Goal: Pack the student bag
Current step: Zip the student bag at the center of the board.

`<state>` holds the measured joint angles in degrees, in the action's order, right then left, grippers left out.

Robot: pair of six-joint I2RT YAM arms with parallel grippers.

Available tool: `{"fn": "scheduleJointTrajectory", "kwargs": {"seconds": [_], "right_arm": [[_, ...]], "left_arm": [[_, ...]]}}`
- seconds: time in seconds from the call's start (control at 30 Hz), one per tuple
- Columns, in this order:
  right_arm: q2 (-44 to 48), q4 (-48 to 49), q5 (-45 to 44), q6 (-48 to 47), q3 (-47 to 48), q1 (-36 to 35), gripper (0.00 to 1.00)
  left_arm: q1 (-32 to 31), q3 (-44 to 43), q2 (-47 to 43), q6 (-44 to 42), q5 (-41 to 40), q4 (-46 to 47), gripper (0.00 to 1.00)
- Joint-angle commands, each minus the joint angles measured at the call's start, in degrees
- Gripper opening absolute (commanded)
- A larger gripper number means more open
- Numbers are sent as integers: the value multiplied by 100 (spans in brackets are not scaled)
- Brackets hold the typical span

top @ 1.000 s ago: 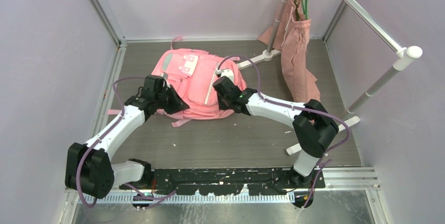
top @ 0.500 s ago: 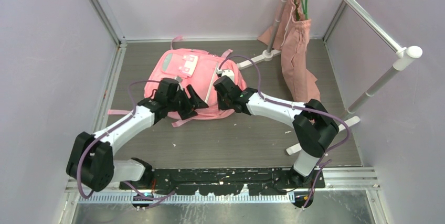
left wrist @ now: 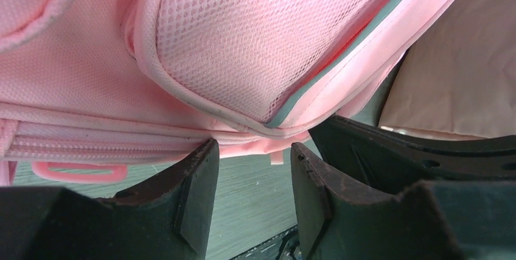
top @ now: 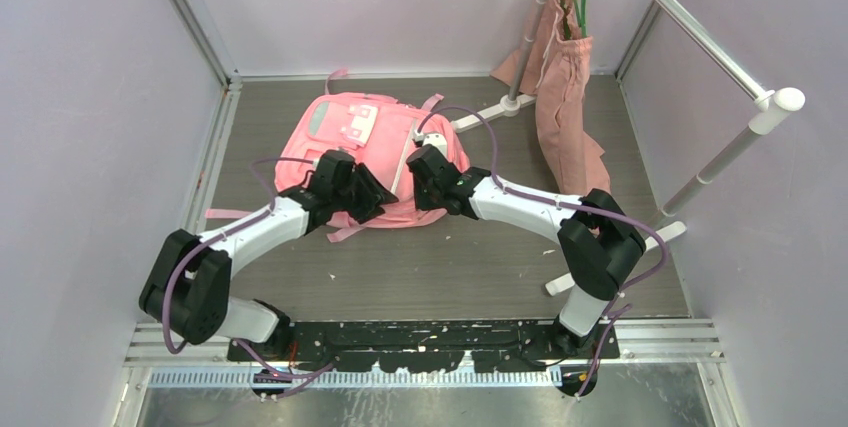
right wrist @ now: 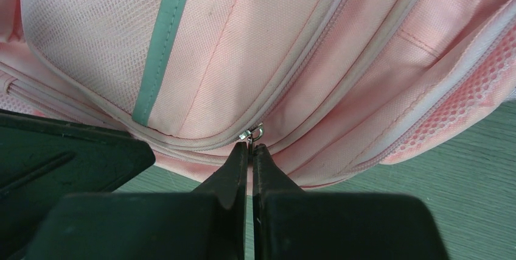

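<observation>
The right gripper [right wrist: 250, 150] has its fingers pressed tight together. They pinch the small metal zipper pull [right wrist: 256, 132] where two zip lines meet on the student bag [top: 345, 142]. A grey-green stripe [right wrist: 164, 41] runs down the pink fabric just above and left of the pull.

The left gripper [left wrist: 251, 178] stands partly open with nothing between its fingers. Its tips are just short of the bag's near seam, under a mesh pocket [left wrist: 243, 35], and bare table shows through the gap.

From above, both grippers meet the bag's near side, the left one at its near edge and the right one at its right flank. The bag lies flat on the table [top: 450, 267], left of centre and towards the far edge. A dusty-pink garment [top: 565, 97] hangs by the far right corner.
</observation>
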<state>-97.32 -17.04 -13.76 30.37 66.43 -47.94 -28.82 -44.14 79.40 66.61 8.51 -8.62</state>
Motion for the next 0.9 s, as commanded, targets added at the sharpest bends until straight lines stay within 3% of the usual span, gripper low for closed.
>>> {"fn": "scheduleJointTrajectory", "kwargs": {"seconds": [0.0, 0.43, 0.5, 0.67, 0.87], "right_arm": [[345, 214, 86, 83, 115, -45, 1], [421, 292, 145, 180, 47, -56, 1], [431, 279, 145, 188, 37, -56, 1], [505, 262, 138, 185, -27, -57, 1], [660, 179, -90, 44, -218, -56, 1]], "left_arm": [[-16, -285, 54, 11, -384, 205, 48], [-19, -413, 743, 329, -532, 396, 43], [-18, -455, 801, 318, -560, 397, 36], [-19, -589, 843, 134, -388, 435, 3], [-10, -526, 830, -113, 206, 772, 0]]}}
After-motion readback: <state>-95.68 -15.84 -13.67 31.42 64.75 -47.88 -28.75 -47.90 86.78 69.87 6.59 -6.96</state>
